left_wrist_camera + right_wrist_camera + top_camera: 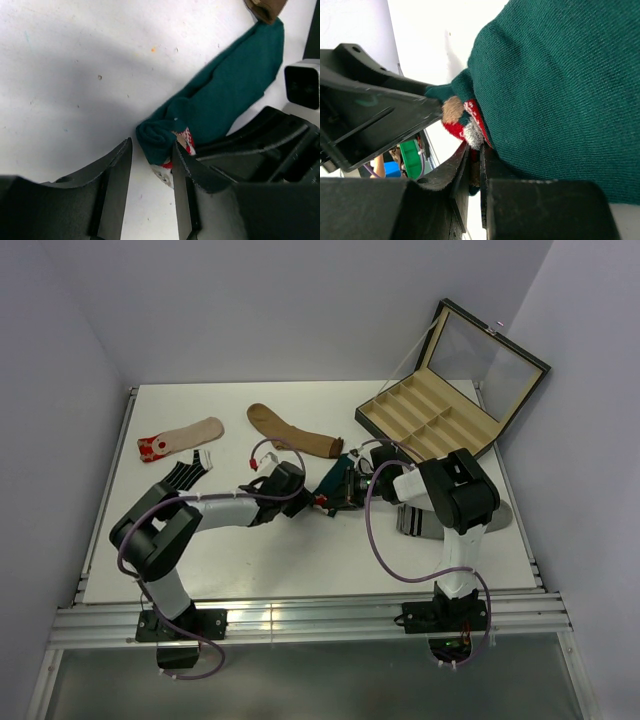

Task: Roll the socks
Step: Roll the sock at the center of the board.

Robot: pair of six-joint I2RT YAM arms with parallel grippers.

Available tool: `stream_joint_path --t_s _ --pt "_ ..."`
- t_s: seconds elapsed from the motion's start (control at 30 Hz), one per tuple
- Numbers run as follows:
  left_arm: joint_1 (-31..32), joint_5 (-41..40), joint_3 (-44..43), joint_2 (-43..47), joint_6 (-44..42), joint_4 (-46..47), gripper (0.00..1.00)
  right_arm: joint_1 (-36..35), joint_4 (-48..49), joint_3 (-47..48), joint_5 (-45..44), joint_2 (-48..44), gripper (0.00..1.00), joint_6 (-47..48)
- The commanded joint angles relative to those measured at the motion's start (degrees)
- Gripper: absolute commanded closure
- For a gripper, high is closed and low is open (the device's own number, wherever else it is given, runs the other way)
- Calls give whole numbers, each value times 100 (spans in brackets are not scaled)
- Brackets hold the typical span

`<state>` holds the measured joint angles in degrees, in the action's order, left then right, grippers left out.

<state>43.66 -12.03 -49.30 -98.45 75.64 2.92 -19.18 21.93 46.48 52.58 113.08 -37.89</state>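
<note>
Dark teal sock (333, 481) lies at frame centre on the white table (300, 565), one end rolled. Left gripper (152, 146) stands part-open, one finger touching the roll. Right gripper (475, 152) is nearly closed, pinching the sock's patterned edge. Compartmented case (425, 418), lid raised, sits upper right.

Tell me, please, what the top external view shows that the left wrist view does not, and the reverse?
Only the top view: the inside of the open black compartmented box, the beige red-toed sock, the black white-striped sock and the grey sock with a striped cuff.
Only the left wrist view: close up, the rolled end of the dark teal knitted sock at the left gripper's open fingertips.
Both: that teal sock, the plain brown sock and the white table.
</note>
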Motion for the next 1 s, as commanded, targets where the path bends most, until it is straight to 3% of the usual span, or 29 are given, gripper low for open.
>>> stream_joint_path --t_s 0.0,0.1,0.23,0.33,0.47,0.57,0.63,0.77,0.97 --pt "29 -142 -255 -182 -136 -107 58 46 -532 -236 -626 101 100 247" --pt "37 -159 -361 -358 -189 -230 60 46 -541 -236 -635 74 100 264" --pt "46 -71 -510 -552 -216 -449 71 37 -611 -245 -740 -110 98 413" --pt "46 -45 -650 -692 -277 -695 76 -15 -804 -253 -1003 -461 91 694" --pt "46 -71 -783 -807 -392 -916 78 -217 -1286 -262 -1705 -1303 68 1317" --pt "55 -106 -844 -824 -462 -995 78 -471 -1613 -262 -2574 -1944 58 1722" --pt "55 -124 -914 -833 -541 -1056 78 -621 -1753 -280 -3293 -2236 56 1916" --pt "55 -80 -976 -877 -629 -1048 78 -1043 -1728 -289 -3833 -2738 56 2504" --pt "55 -80 -1012 -860 -699 -1056 77 -1694 -1781 -60 -4238 -2362 53 2980"
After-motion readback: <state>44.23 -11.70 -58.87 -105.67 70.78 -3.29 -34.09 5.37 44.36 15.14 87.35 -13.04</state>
